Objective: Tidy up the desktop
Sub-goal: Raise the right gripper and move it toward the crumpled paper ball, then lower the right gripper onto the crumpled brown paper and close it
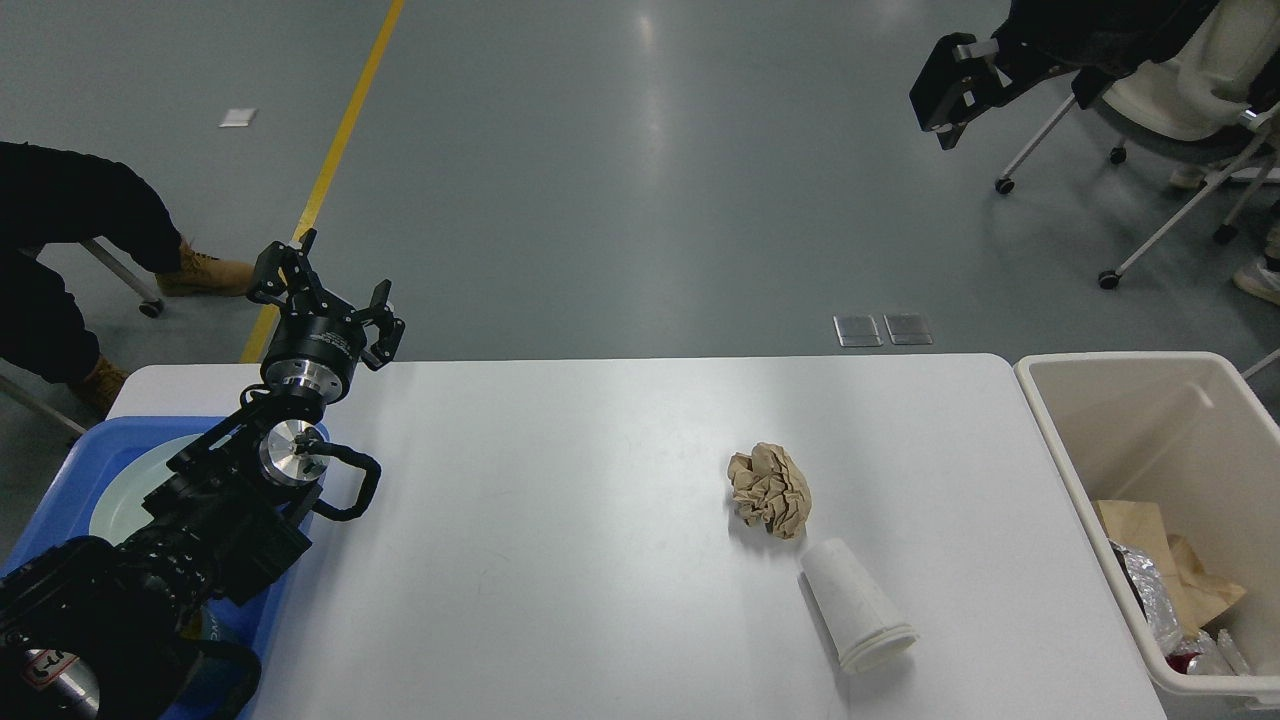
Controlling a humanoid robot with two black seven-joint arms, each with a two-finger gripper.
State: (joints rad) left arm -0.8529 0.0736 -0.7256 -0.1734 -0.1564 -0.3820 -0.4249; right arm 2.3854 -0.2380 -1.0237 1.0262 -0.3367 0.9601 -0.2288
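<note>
The white desktop point(600, 520) holds a crumpled brown paper ball point(770, 490) right of centre. Just in front of the ball, a white paper cup point(858, 605) lies on its side with its mouth toward me. My left gripper point(328, 290) hovers over the desktop's far left corner, open and empty, far from both items. My right gripper point(945, 90) is raised high at the upper right, above the floor beyond the desktop. It looks dark and blurred, so its fingers cannot be told apart.
A beige bin point(1060, 440) stands against the desktop's right edge, with paper and foil scraps in its near end. At the left, a blue tray point(60, 470) carries a white plate point(125, 490) under my left arm. Chairs and a seated person are beyond.
</note>
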